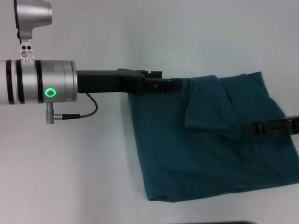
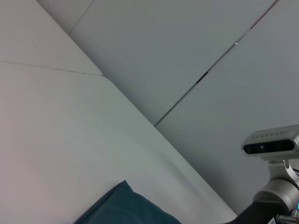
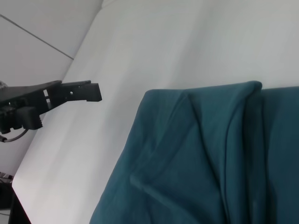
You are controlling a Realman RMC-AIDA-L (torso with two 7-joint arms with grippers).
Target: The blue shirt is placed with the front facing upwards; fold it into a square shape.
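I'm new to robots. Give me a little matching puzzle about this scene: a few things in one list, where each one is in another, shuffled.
Things:
1. left gripper
2. right gripper
3. blue shirt
4. green ring light

Places:
A. lying folded on the white table
B. on the left arm's silver wrist
C. at the shirt's far left corner
D. over the shirt's right part

Pairs: 1-C, 2-D, 3-A, 4-B

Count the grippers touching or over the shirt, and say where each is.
2. The left gripper reaches in at the blue shirt's far left edge; the right gripper comes in from the right, over the cloth's middle.
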